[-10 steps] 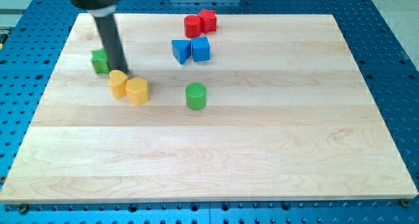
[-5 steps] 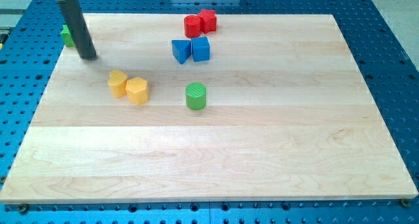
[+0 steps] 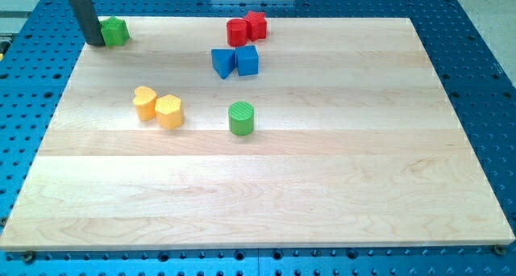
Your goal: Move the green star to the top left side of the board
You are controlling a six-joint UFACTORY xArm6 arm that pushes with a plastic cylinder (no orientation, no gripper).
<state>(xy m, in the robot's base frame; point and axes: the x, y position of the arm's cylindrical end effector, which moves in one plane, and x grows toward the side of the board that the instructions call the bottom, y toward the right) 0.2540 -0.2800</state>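
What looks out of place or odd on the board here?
Nothing stands out. The green star sits at the board's top-left corner, my tip just left of it. Other blocks sit undisturbed.

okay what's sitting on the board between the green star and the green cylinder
In the camera view, the two yellow blocks lie roughly between the green star and the green cylinder, slightly below the straight line. My tip is just left of the star.

1. My tip (image 3: 94,43) sits at the wooden surface's (image 3: 322,187) top left corner, touching the green star (image 3: 115,31) on its right.
2. Down-right of my tip: yellow heart (image 3: 144,102) touching yellow hexagon (image 3: 169,111).
3. Further right: green cylinder (image 3: 241,118), two blue blocks (image 3: 235,61), two red blocks (image 3: 246,28).
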